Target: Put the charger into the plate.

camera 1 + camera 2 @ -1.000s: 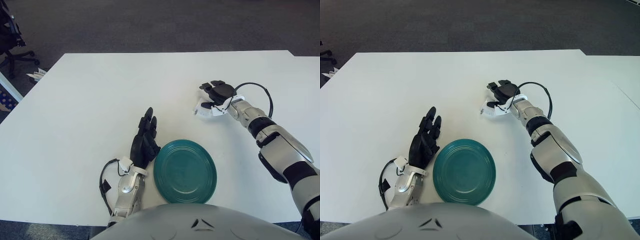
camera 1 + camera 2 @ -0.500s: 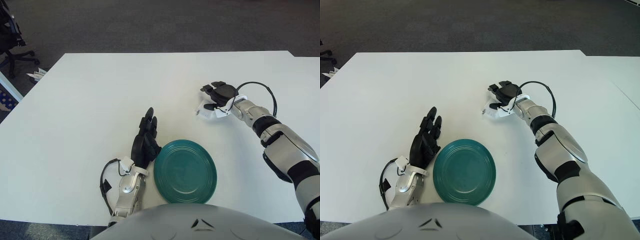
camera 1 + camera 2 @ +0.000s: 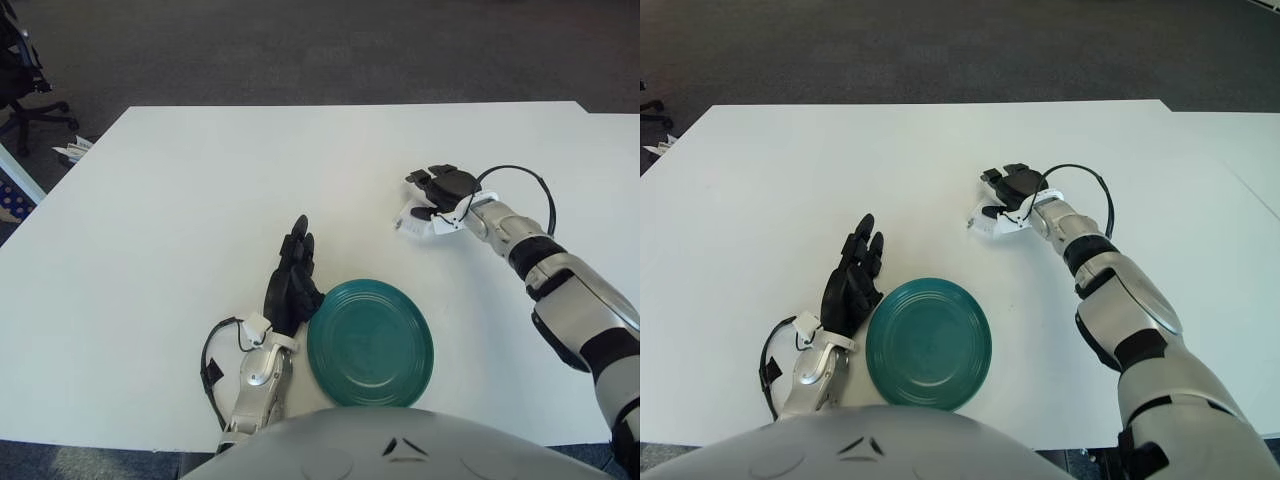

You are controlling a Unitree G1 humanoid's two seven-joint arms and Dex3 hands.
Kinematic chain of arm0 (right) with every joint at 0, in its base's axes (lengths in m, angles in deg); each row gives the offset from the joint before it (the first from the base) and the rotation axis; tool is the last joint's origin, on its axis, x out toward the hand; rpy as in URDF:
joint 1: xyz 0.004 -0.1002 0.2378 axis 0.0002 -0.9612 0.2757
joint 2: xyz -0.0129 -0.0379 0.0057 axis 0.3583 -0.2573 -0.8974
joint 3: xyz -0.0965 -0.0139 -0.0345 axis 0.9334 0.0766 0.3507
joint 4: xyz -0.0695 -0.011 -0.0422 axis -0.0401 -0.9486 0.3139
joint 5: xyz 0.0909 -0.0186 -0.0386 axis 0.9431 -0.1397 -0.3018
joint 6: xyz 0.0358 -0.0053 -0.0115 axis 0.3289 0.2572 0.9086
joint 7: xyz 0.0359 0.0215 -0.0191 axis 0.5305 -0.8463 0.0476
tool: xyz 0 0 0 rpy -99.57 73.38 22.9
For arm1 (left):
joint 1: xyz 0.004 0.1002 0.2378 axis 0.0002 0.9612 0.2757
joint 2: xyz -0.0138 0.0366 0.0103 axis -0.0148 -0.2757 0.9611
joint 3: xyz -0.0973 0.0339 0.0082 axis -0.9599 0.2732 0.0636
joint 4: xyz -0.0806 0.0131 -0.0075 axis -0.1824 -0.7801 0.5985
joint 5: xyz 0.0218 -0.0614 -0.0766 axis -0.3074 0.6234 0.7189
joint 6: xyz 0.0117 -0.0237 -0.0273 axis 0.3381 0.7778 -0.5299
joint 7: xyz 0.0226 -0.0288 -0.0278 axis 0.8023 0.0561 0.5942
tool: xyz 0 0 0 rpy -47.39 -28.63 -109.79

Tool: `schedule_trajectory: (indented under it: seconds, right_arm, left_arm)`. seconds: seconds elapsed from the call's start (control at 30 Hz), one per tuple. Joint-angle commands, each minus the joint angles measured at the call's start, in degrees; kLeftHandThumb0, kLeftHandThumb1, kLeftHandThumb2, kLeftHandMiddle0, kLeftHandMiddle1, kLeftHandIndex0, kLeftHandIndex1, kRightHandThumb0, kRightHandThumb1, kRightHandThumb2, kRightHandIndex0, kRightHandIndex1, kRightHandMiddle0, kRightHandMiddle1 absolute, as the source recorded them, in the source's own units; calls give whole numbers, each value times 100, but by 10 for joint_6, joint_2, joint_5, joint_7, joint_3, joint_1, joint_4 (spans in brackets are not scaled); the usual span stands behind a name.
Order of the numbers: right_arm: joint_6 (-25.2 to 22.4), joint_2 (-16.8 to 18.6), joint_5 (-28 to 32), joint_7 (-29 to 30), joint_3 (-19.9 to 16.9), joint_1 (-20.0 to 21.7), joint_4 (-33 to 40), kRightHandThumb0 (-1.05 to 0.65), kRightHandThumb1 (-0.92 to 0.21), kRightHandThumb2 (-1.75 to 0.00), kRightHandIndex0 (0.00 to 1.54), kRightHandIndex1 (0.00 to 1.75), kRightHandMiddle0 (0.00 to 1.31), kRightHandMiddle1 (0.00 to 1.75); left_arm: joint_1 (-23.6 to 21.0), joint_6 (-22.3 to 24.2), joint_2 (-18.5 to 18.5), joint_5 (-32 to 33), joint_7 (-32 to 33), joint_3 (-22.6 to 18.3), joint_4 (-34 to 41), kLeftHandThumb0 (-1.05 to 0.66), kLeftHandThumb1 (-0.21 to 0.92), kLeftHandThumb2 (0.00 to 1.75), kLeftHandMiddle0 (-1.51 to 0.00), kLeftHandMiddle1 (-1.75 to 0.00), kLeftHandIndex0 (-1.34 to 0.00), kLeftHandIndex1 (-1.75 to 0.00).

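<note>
One hand's doing the job: the right hand (image 3: 440,190) sits over the white charger (image 3: 414,222), fingers open. From there the green plate (image 3: 370,342) lies at about 7 o'clock. The left hand (image 3: 290,285), fingers straight and loosely spread, hovers beside the plate's left rim.

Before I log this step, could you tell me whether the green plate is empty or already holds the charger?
Empty. The plate shows only bare green surface; the white charger lies farther back on the table, under the right hand.
</note>
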Motion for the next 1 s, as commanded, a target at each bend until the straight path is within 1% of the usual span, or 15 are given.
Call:
schedule_trajectory:
  seconds: [0.0,0.1,0.23,0.6,0.97]
  right_arm:
    - [-8,-1,5,-13,-13,-13,20,-95,-92,-76,17,1,0,52]
    - [-16,0,8,-13,-28,-20,46,-95,-92,-75,19,2,0,56]
    - [-23,0,8,-19,-40,-29,68,-95,-92,-75,20,2,0,58]
    - [-35,-9,1,-45,-60,-59,141,-94,-92,-76,22,2,0,53]
    - [-41,-10,4,-53,-84,-79,189,-94,-92,-76,22,1,0,55]
  left_arm:
    - [11,22,47,12,8,4,-39,-101,92,111,-2,0,0,-32]
    - [8,18,48,14,9,3,-42,-101,92,110,-2,0,0,-33]
    - [5,15,48,13,12,4,-43,-101,92,110,-2,0,0,-34]
    - [-3,14,46,34,3,1,-49,-101,92,109,-1,0,0,-33]
    - [-6,15,39,23,10,1,-52,-101,92,108,0,0,0,-32]
